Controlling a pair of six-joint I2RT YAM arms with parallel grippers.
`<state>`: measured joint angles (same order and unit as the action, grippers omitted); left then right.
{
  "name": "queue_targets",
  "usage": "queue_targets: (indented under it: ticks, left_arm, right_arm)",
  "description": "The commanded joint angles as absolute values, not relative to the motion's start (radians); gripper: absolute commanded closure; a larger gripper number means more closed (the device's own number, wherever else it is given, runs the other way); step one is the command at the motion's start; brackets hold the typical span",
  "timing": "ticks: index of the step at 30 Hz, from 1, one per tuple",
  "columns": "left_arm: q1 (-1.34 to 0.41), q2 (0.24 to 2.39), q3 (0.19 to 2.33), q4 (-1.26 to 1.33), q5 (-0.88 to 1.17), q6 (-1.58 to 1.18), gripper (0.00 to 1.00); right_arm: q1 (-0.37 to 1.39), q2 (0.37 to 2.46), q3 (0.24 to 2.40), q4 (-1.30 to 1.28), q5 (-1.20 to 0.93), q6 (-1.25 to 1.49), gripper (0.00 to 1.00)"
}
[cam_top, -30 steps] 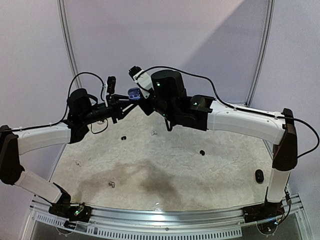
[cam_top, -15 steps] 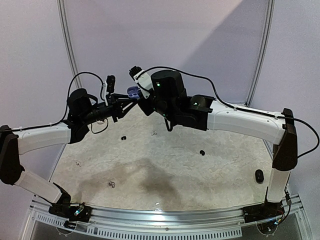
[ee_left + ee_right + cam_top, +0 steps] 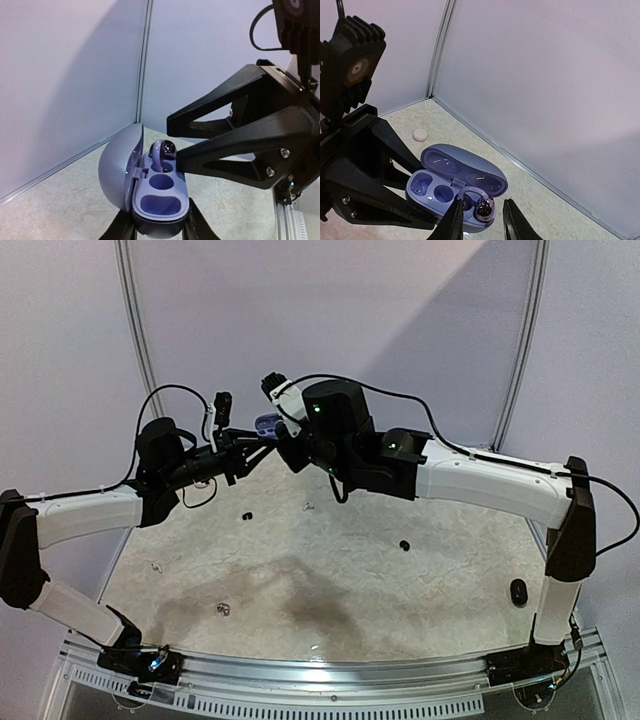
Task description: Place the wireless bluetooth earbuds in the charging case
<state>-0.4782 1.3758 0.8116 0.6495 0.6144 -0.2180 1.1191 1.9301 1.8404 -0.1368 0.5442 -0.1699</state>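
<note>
Right claw [image 3: 482,212] is opening around a purple earbud [image 3: 162,149] partly in the open case [image 3: 447,167], which the left claw [image 3: 160,226] is gripping

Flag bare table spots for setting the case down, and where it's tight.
Best: the bare middle of the table, between the left black bud, the right black bud and the pale bud near the front. Crowded: the far edge, where the left gripper and right gripper meet around the open purple case.
</note>
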Motion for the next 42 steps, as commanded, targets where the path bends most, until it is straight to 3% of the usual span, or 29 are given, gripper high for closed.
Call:
queue_targets:
  ticks: [1,17,26,42]
  left_arm:
    - [-0.491,1.371,0.822,0.709,0.62,-0.217,1.0]
    - [-0.492,1.363,0.813,0.679,0.621,-0.162,1.0]
    - [-0.491,1.36,0.813,0.65,0.697,-0.084,1.0]
    - [-0.497,1.347,0.808,0.635,0.721,-0.074,1.0]
  right_arm:
    - [1.109,1.902,1.824,-0.24,0.513,-0.142,0.68]
    - [1.076,1.784,1.81,-0.328,0.456,-0.093,0.59]
    - [1.034,1.73,1.81,-0.303,0.173,-0.007,0.72]
    - [1.027,1.836,1.842,-0.269,0.156,0.058,0.84]
